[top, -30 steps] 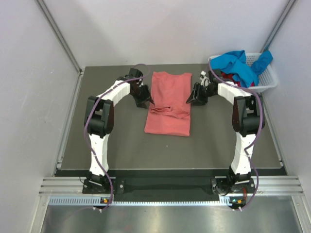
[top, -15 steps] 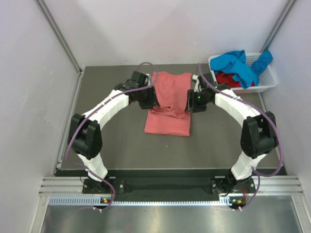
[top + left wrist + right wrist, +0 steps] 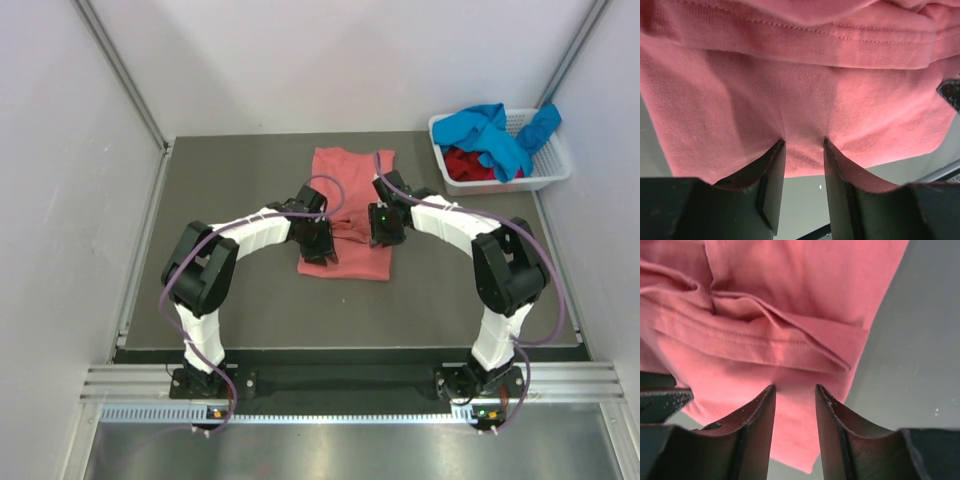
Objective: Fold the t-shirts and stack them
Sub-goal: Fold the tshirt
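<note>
From the top camera I see the salmon-pink t-shirt (image 3: 350,185) lying partly folded in the middle of the table (image 3: 240,300). The left pincer (image 3: 324,246) is on its left half and the right pincer (image 3: 384,230) on its right. The blue t-shirt (image 3: 480,125) and the dark red t-shirt (image 3: 462,165) sit in the white basket (image 3: 555,165) at the far right corner. My left wrist view shows jaws apart, fingertips (image 3: 777,150) pressing the pink cloth near its hem. The right wrist view shows the same, with its tips on a folded layer.
</note>
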Tool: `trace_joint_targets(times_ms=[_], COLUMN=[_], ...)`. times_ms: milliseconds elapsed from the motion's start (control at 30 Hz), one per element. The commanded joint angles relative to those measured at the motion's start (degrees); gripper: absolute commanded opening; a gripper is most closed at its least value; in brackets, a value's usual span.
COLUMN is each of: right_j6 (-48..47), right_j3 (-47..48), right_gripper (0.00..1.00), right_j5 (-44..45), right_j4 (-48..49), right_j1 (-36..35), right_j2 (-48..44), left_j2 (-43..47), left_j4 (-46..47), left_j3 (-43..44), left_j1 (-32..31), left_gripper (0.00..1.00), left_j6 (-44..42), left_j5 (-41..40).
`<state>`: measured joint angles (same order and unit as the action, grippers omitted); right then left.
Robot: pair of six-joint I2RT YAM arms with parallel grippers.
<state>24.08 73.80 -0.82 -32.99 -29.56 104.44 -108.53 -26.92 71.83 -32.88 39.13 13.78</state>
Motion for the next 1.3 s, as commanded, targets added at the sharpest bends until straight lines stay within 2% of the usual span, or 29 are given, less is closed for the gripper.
trace_joint_targets(times_ms=[0, 333, 567, 767, 867, 967, 1067, 1267], right_j6=[0.27, 0.27, -0.96, -1.48, -3.15, -5.17, -5.88, -0.88], right_j3=[1.61, 7.4, 16.37, 22.78, 26.83, 23.68, 19.29, 12.17], right_gripper=[0.37, 0.37, 0.43, 0.44, 0.45, 0.47, 0.48, 0.45], right_j5=[2.58, 4.68, 4.78, -0.66, -2.52, -2.61, -2.52, -2.52], right_j4=[3.37, 2.85, -1.02, -0.31, -2.94, -3.3, -3.75, -2.78], right_j1=[-0.23, -0.23, 1.69, 6.61, 7.67, 7.15, 5.93, 1.45], right_j2=[1.55, 6.12, 10.95, 17.09, 16.42, 9.85, 4.04, 0.5], left_j2=[0.78, -0.28, -1.42, -1.42, -0.37, 1.03, 2.0, 2.8], left_j4=[4.59, 3.98, 3.8, 3.54, 1.71, -0.32, -2.17, -3.32], left_j3=[-1.52, -1.96, -1.7, -1.35, 1.19, 5.5, 8.49, 9.91], left_j1=[-0.25, -0.69, -0.69, -0.78, -0.69, 0.44, 2.91, 6.34], left_gripper=[0.41, 0.42, 0.42, 0.43, 0.46, 0.51, 0.5, 0.49], left_j6=[1.64, 0.86, 0.24, -0.64, -2.3, -4.58, -5.21, -4.95], left_j5=[-0.6, -1.21, -0.77, 0.02, 0.63, 0.46, 0.63, 1.51])
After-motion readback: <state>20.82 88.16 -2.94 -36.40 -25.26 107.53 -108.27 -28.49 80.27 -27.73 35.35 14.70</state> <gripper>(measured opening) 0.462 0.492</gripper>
